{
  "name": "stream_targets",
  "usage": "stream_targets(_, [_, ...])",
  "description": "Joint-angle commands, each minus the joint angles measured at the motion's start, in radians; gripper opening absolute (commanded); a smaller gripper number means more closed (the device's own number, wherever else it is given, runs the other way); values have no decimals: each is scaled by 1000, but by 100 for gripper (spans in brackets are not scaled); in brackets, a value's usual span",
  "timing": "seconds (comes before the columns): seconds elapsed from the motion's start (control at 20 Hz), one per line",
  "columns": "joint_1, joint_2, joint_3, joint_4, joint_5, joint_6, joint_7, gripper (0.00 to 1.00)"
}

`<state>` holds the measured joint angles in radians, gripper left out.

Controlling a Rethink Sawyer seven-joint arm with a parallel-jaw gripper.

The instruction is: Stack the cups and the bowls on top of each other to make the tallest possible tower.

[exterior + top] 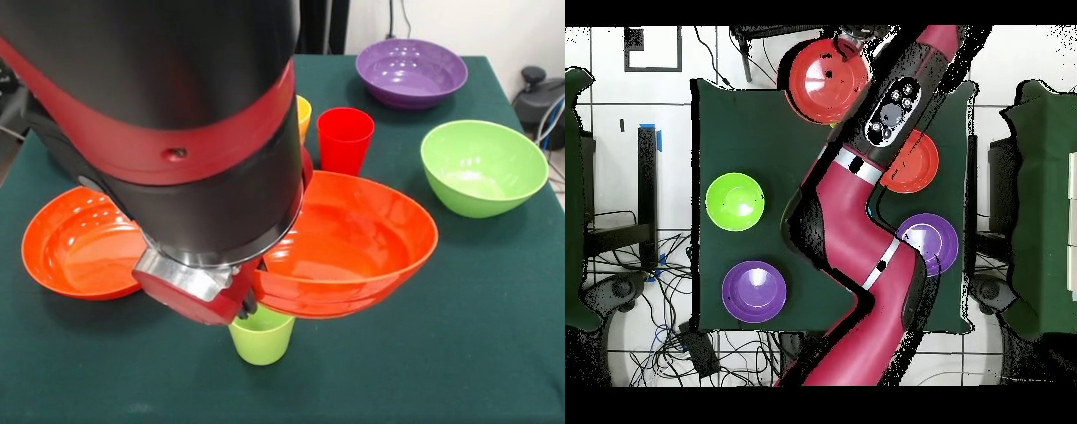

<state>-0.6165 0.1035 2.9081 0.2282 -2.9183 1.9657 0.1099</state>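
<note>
My gripper (245,305) hangs under the big arm at the near left rim of a wide orange bowl (349,238). It looks shut on that rim. The bowl is held in the air above a light green cup (261,337), which stands upright near the table's front edge. From above, this bowl (827,80) shows at the top and hides the cup. A red cup (344,137) stands behind the bowl. A yellow cup (303,115) peeks out beside the arm. The purple and blue cups are hidden.
A second orange bowl (75,243) lies at the left, seen from above (913,165) beside the arm. A light green bowl (484,168) (734,200) is at the right. A purple bowl (410,71) (753,290) is far right. Another purple bowl (930,240) is partly under the arm.
</note>
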Motion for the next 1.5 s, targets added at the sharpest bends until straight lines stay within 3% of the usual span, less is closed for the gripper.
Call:
stream_targets(0.05, [38,-16,-274,-96,-66,98,-312,0])
stream_targets(0.35, [43,-31,-349,-73,-67,146,-340,0])
stream_targets(0.6, [42,-23,-310,-85,-66,111,-331,0])
stream_targets(1.5, [43,-14,-293,-91,-66,160,-417,0])
